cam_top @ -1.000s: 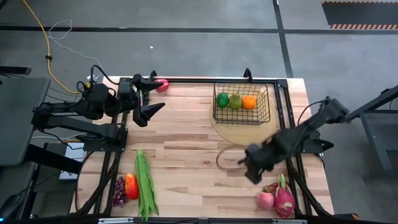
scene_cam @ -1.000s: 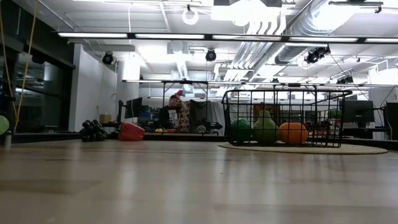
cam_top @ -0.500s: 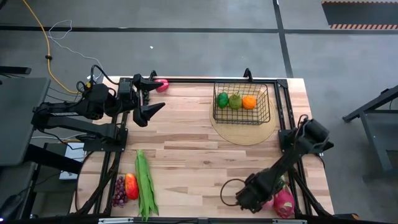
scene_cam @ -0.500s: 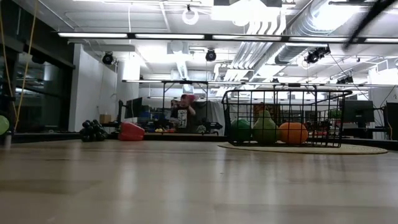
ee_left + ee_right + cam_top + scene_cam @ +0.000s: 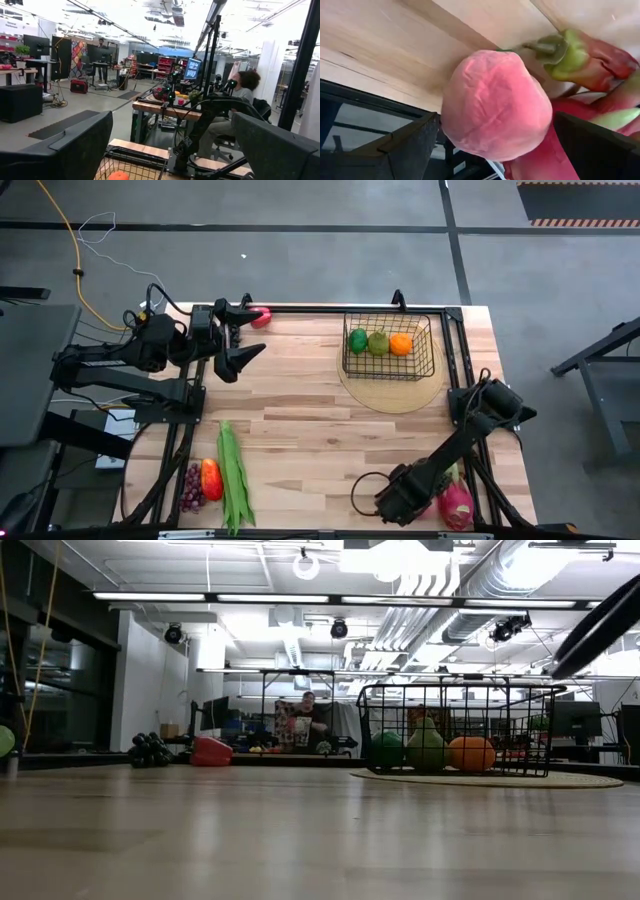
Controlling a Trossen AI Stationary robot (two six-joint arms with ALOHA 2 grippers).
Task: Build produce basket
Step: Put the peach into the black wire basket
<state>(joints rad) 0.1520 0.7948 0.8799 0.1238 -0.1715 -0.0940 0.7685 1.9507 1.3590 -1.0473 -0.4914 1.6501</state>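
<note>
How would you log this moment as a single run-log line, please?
right gripper: open, around pinkish apple, beside dragon fruit | left gripper: open, waiting at table's far-left corner | basket: three items inside

The basket [image 5: 388, 347] sits on the mat [image 5: 392, 392], apple [image 5: 495, 105] beside dragon fruit [image 5: 456, 502].

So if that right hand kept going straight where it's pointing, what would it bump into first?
Most likely the pinkish apple: it sits dead ahead of the open right hand, with the dragon fruit just behind it.
</note>
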